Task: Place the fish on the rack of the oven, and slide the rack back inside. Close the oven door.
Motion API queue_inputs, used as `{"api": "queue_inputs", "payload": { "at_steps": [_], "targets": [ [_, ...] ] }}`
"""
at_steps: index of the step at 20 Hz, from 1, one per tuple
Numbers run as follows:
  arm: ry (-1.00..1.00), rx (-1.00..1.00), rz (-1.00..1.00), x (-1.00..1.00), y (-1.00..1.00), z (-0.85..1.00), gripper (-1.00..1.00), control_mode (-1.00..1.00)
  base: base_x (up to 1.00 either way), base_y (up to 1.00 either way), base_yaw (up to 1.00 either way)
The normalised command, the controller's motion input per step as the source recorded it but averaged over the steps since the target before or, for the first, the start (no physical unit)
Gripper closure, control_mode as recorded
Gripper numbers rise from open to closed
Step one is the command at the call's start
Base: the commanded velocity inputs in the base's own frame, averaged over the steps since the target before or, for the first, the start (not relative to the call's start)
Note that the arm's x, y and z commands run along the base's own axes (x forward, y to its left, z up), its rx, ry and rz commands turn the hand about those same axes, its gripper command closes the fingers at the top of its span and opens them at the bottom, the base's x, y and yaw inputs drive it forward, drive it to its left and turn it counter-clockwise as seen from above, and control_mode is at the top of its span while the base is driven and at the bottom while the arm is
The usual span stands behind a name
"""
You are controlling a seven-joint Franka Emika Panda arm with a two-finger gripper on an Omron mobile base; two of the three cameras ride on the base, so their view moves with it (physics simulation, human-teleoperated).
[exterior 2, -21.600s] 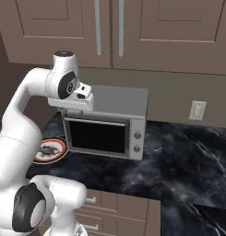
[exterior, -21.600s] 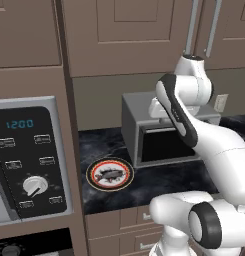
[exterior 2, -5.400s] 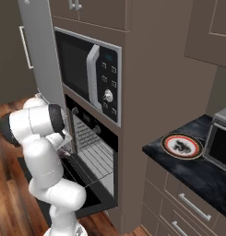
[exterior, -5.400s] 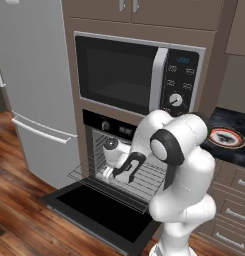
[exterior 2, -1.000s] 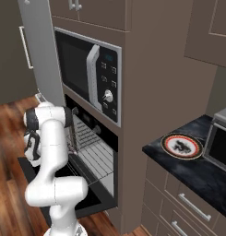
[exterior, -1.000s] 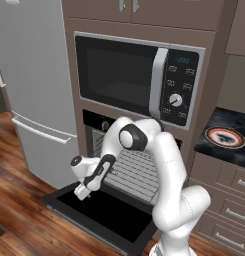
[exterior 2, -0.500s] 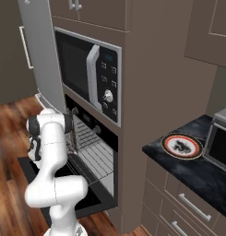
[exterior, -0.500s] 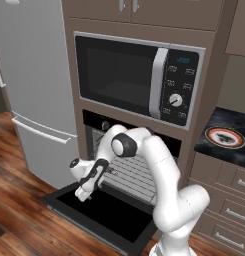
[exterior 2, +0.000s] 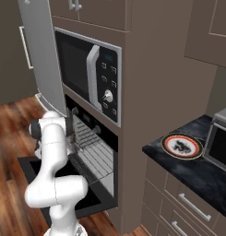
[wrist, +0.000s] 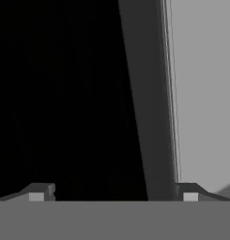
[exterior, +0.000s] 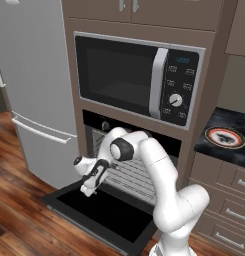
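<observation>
At the lower left of the left base view, the gripper (exterior: 89, 189) hangs with jaws released above the lowered oven door (exterior: 101, 210), apparently positioned to lift it shut.

Count by kind, base views:

- oven (exterior: 94, 122): 1, lower centre of the left base view.
- oven door (exterior: 101, 212): 1, lying open at lower centre.
- rack (exterior: 136, 175): 1 wire grid, centre of frame.
- microwave (exterior: 136, 77): 1, upper centre.
- refrigerator (exterior: 31, 85): 1, left side.
- plate (exterior 2: 181, 145): 1, right of centre in the right base view.
- fish (exterior 2: 182, 146): none on that plate.
- toaster oven (exterior 2: 220, 138): 1, at the right edge.
- drawer handles (exterior 2: 193, 206): 3 visible, lower right.
- gripper (exterior: 89, 189): 1.
</observation>
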Motion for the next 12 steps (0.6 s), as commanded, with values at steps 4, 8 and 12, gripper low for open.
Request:
{"api": "queue_inputs", "payload": {
  "at_steps": [4,8,12],
  "targets": [
    [0.0,0.0,0.0,0.41,-0.64,-0.05,-1.0,-1.0,0.0,0.0,0.0],
    [-0.03,0.0,0.0,0.27,-0.67,0.0,-1.0,-1.0,0.0,0.0,0.0],
    [-0.01,0.0,0.0,0.16,-0.47,0.0,-1.0,-1.0,0.0,0.0,0.0]
  ]
}}
